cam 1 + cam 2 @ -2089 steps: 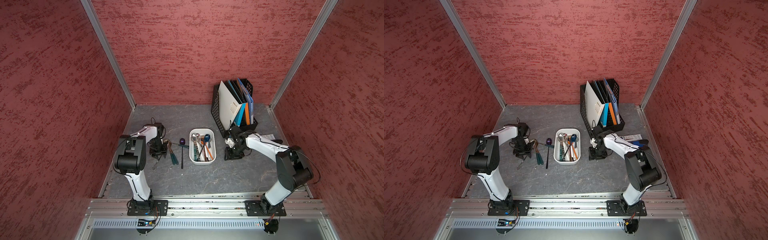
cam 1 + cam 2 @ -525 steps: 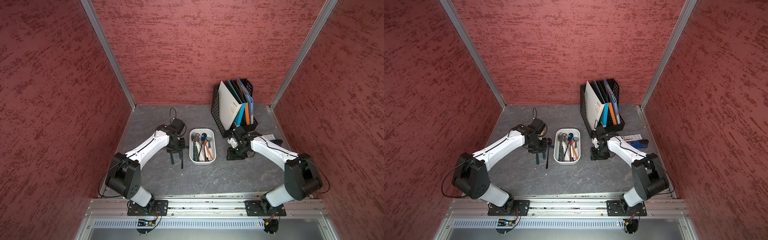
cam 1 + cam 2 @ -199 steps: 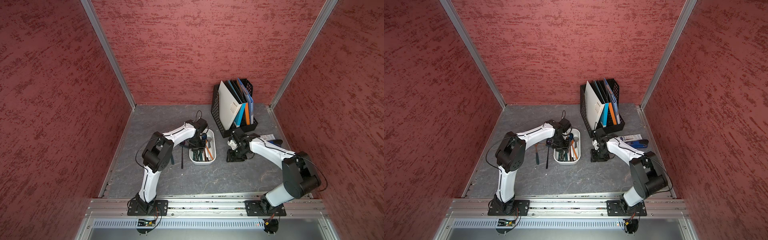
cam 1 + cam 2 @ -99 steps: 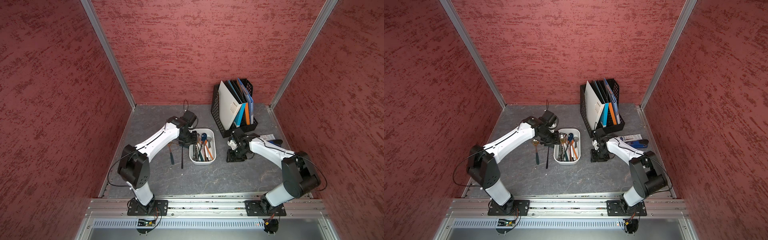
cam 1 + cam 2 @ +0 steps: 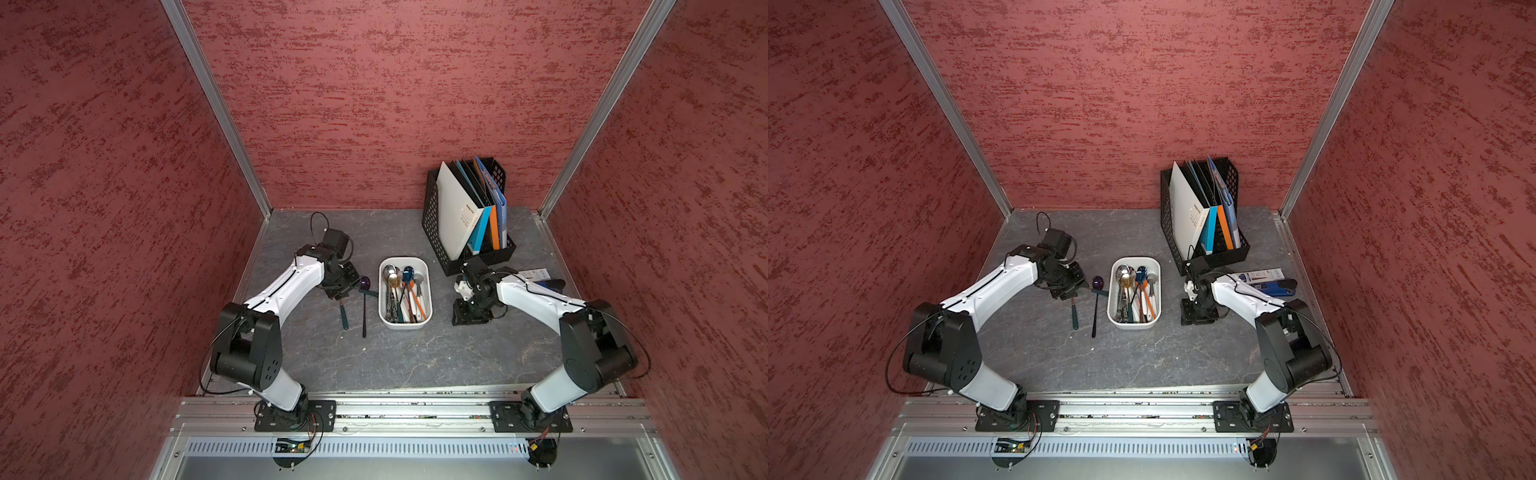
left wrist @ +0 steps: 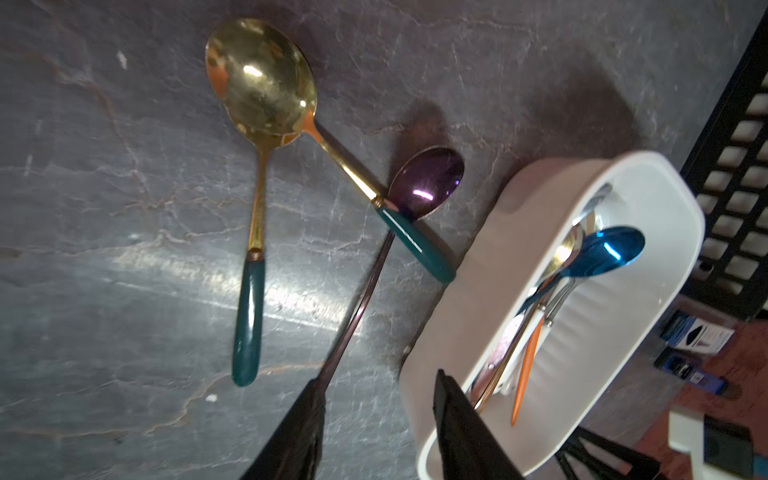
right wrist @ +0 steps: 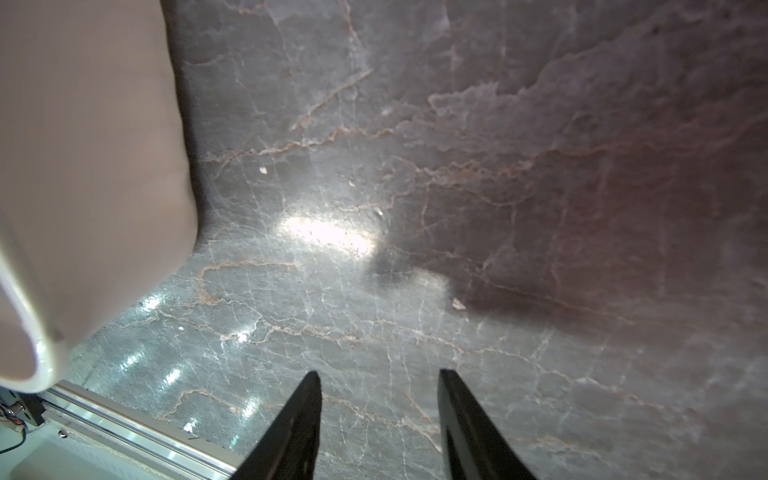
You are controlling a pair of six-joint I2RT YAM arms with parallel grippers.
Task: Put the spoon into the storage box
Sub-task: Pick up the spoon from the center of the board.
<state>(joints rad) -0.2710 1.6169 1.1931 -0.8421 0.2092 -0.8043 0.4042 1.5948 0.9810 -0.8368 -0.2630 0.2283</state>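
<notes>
Grey table [image 5: 415,361]: gold spoons [image 6: 257,79] and purple spoon [image 6: 428,183] lie beside storage box [image 5: 405,326], which holds cutlery [image 5: 405,295]; file rack [image 5: 432,224] behind. Jaws of left gripper [image 6: 376,378] and right gripper [image 7: 377,373] stand apart, empty.

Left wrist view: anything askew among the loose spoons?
Yes. One green-handled gold spoon lies across the neck of the purple spoon, its bowl overlapping the second gold spoon. All three lie outside the storage box.
</notes>
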